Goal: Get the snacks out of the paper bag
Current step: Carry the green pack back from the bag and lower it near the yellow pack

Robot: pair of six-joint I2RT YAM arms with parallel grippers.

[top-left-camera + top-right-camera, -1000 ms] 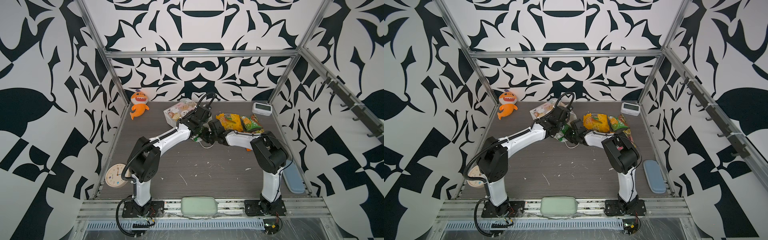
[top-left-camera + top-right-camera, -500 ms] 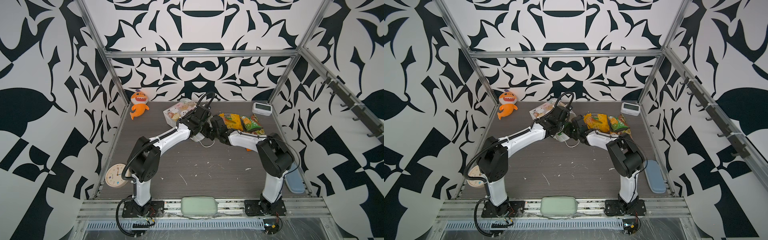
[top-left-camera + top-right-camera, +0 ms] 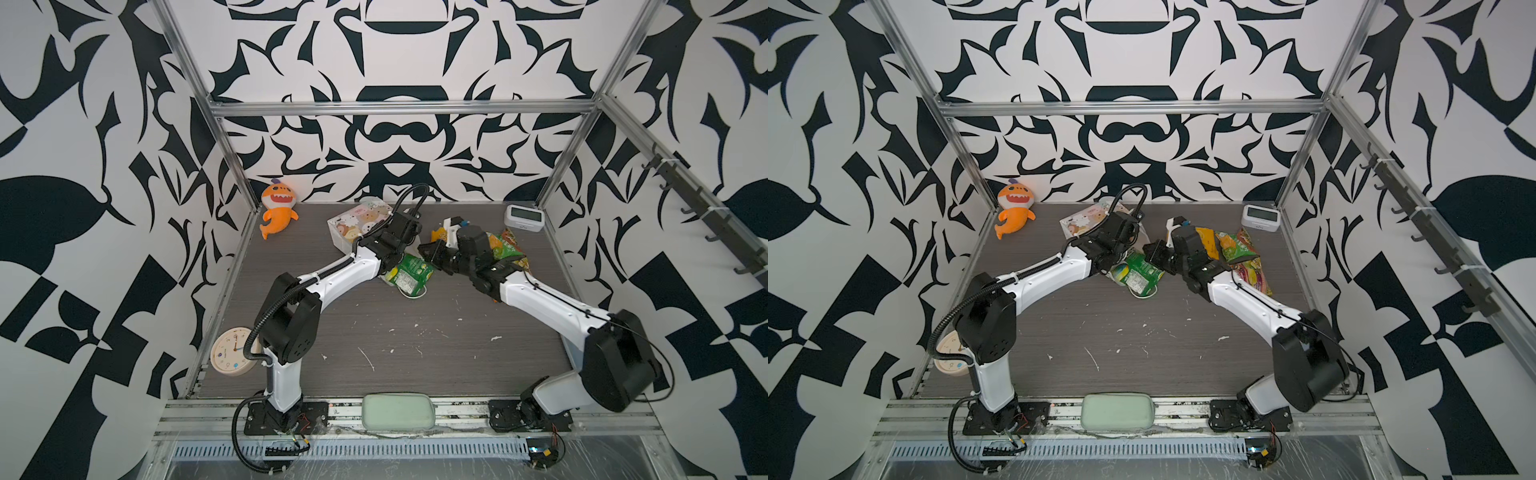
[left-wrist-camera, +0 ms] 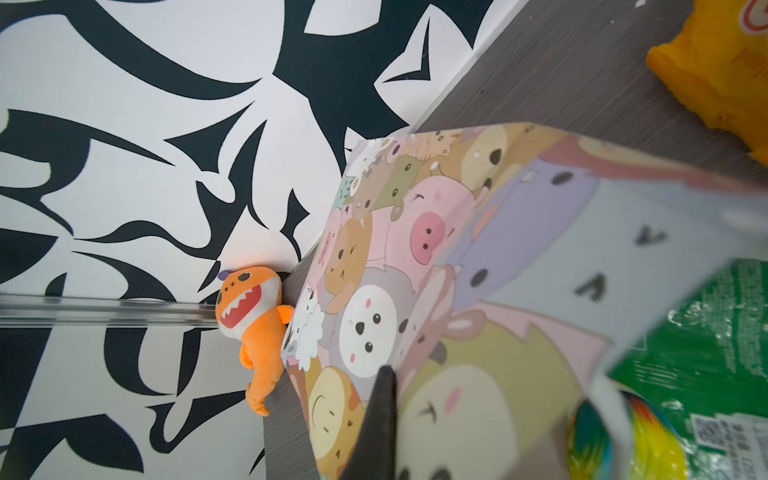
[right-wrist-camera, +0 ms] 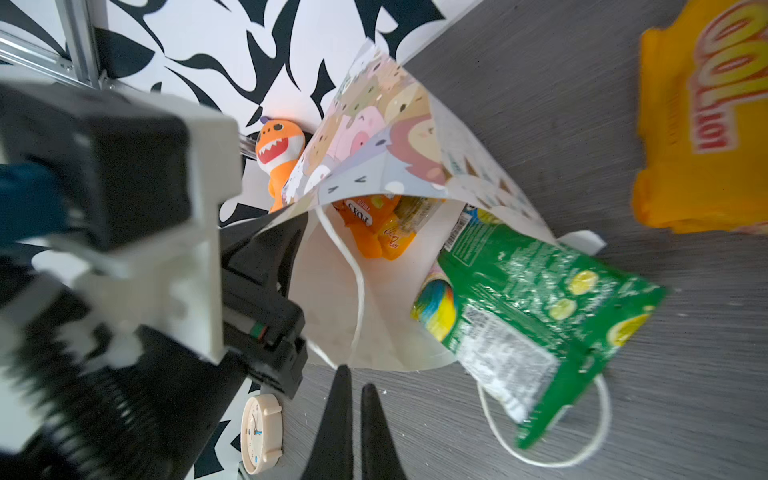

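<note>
The paper bag [image 3: 357,222] [image 3: 1088,218] lies on its side at the back middle of the table, mouth toward the front. My left gripper [image 3: 395,253] [image 4: 384,374] is shut on the upper lip of its mouth, and its finger [image 5: 286,224] shows at the lip. A green snack packet [image 3: 409,274] [image 5: 528,299] sticks half out of the mouth. An orange FOX'S packet [image 5: 370,224] lies deep inside. My right gripper [image 3: 424,251] [image 5: 355,378] is shut and empty, just in front of the mouth. More snacks lie to the right: yellow [image 3: 1206,243], green [image 3: 1237,245] and orange-red [image 3: 1252,272].
An orange plush shark [image 3: 277,208] sits in the back left corner to the left of the bag. A round clock [image 3: 232,351] lies at the left edge, a digital clock [image 3: 523,216] at the back right, and a pale green pouch [image 3: 399,410] on the front rail.
My right gripper's jaws have shut, and the right arm's elbow has swung out to the right. The green packet now shows further out of the bag's mouth. The left gripper keeps its hold.
</note>
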